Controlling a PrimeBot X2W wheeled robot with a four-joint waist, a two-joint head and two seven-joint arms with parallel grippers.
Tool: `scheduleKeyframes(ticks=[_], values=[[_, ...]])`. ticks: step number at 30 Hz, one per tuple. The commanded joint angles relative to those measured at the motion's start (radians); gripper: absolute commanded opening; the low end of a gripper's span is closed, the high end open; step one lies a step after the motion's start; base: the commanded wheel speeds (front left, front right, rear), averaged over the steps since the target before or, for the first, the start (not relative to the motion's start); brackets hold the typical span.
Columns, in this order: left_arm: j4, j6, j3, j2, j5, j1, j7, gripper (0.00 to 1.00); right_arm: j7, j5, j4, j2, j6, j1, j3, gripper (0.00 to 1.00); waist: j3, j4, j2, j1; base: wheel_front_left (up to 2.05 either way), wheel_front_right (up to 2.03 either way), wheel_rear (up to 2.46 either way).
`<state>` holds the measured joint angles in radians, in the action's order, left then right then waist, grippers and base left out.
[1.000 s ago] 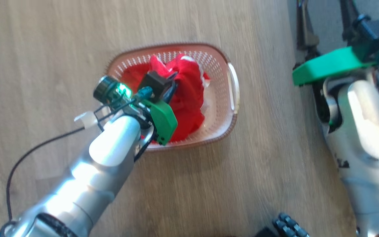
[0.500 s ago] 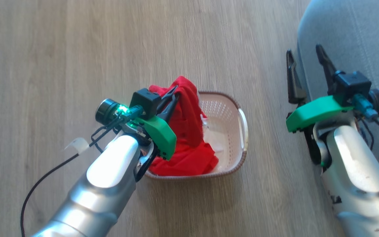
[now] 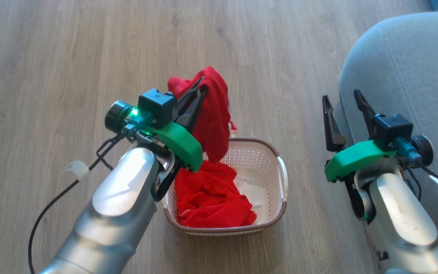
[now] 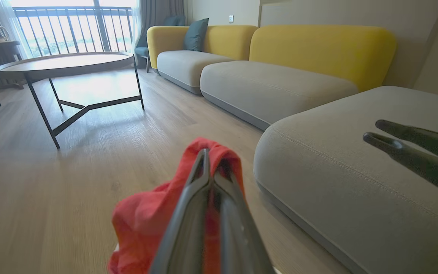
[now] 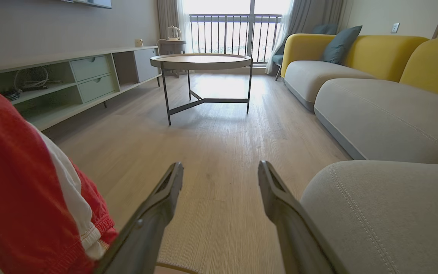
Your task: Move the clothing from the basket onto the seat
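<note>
Left arm (image 3: 120,198): enters from the lower left of the head view, with the forearm slanting up toward centre and the wrist over the basket's left side.
Left jaws: pressed fully together on a fold of the red garment (image 3: 214,110), tips pointing to the upper right.
Right arm (image 3: 401,213): lower right, forearm running along the seat's edge.
Right jaws: spread wide and holding nothing, fingers pointing up the frame.
Garment: hangs from the left jaws at centre frame, its lower end at the basket's far rim. The right wrist view shows a white band on it.
Clothing (image 3: 207,198): crumpled red heap in the basket's left half.
Basket (image 3: 283,182): lower centre, upright on the floor (image 3: 51,57).
Seat (image 3: 405,64): grey, double-stitched, at the right edge, apart from the basket.
</note>
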<state>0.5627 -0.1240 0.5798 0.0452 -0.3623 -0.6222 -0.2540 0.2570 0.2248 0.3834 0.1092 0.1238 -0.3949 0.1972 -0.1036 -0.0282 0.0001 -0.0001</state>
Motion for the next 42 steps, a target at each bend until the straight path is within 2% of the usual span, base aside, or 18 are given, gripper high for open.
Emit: scheduleKeyframes(ticks=[1,14,21,25,33,42], values=[[-0.045,-0.004,-0.041,0.005,0.0,-0.055,-0.008,0.0,0.005,0.008,-0.026,-0.008,0.007,-0.006,0.016,1.0,0.012,-0.005,-0.0001,0.0001,0.0,0.0,0.0],[-0.171,-0.006,-0.055,0.006,-0.024,-0.173,-0.008,0.0,0.005,0.007,-0.02,-0.022,0.007,0.018,0.022,1.0,0.037,-0.004,-0.0001,0.0001,0.0,0.0,0.0],[-0.189,-0.007,-0.045,0.013,-0.042,-0.197,-0.008,0.0,0.005,0.007,-0.013,-0.027,0.007,0.015,0.025,1.0,0.037,-0.008,-0.0001,0.0001,0.0,0.0,0.0],[-0.193,-0.007,-0.028,0.013,-0.047,-0.198,-0.008,0.0,0.005,0.017,-0.047,-0.033,0.007,-0.006,0.044,1.0,0.032,-0.007,-0.0001,0.0001,0.0,0.0,0.0],[-0.196,-0.007,0.006,0.012,-0.058,-0.191,-0.008,0.0,0.005,0.068,-0.176,-0.019,0.007,-0.089,0.207,1.0,0.02,0.003,-0.0001,0.0001,0.0,0.0,0.0],[-0.21,-0.007,0.056,0.008,-0.077,-0.186,-0.008,0.0,0.005,0.101,-0.188,0.001,0.007,-0.18,0.406,1.0,0.01,0.029,-0.0001,0.0001,0.0,0.0,0.0]])
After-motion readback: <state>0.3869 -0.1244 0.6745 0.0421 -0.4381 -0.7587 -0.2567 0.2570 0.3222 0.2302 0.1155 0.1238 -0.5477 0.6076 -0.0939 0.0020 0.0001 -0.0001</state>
